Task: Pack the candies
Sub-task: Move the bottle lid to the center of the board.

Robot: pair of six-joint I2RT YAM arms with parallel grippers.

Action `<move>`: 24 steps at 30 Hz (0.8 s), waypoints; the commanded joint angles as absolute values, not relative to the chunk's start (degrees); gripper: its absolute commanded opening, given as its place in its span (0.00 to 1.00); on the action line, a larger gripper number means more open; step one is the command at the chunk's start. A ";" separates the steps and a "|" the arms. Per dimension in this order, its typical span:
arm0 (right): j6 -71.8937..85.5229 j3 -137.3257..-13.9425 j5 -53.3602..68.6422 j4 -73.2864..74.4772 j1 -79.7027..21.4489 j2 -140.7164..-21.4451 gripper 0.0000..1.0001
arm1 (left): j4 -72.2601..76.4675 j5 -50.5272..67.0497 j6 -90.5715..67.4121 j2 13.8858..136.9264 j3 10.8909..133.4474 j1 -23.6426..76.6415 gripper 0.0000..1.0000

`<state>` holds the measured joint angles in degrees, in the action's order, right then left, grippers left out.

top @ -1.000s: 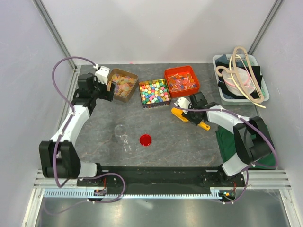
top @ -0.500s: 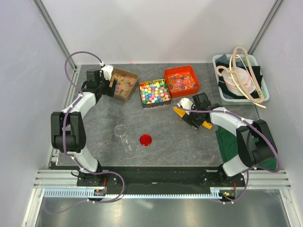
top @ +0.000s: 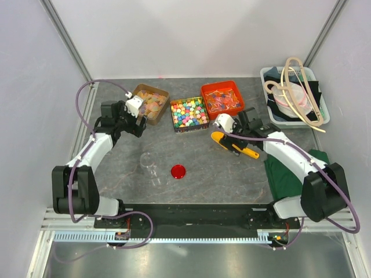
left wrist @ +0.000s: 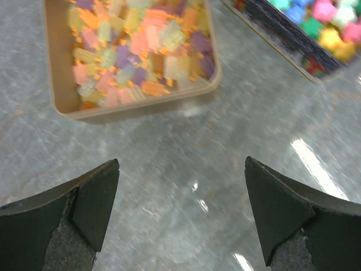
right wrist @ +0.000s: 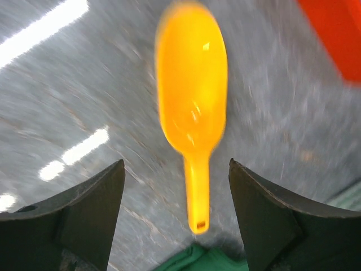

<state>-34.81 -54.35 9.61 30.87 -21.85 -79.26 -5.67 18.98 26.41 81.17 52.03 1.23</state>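
The candies [top: 152,102], pale orange, yellow, pink and green flat pieces [left wrist: 135,51], fill a brown box [left wrist: 53,84] at the back left. My left gripper [top: 139,119] hovers just in front of that box. It is open [left wrist: 180,164], with only bare table between its fingers. A yellow scoop [top: 217,137] lies on the table right of centre. My right gripper [top: 235,139] is above the scoop [right wrist: 192,101]. It stands open [right wrist: 176,164], the handle lying between the jaws and touching neither.
A dark box of bright multicoloured candies [top: 189,113] and a red box [top: 222,98] stand beside the brown one. A clear jar [top: 148,161] and red lid [top: 178,171] sit mid-table. A green cloth [top: 290,168] and a cluttered bin [top: 295,98] are at right.
My right gripper has opened wide over the scoop, which now lies free on the table. My left gripper has drawn back from the brown box towards the near side.
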 commanded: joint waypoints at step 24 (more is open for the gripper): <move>-22.50 -79.98 7.47 30.50 -52.73 -110.47 0.72 | -9.93 25.75 35.25 70.93 36.30 -4.83 0.99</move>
<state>-24.99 -78.67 10.04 32.97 -52.45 -109.49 -10.31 23.09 32.91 73.03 37.76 -4.64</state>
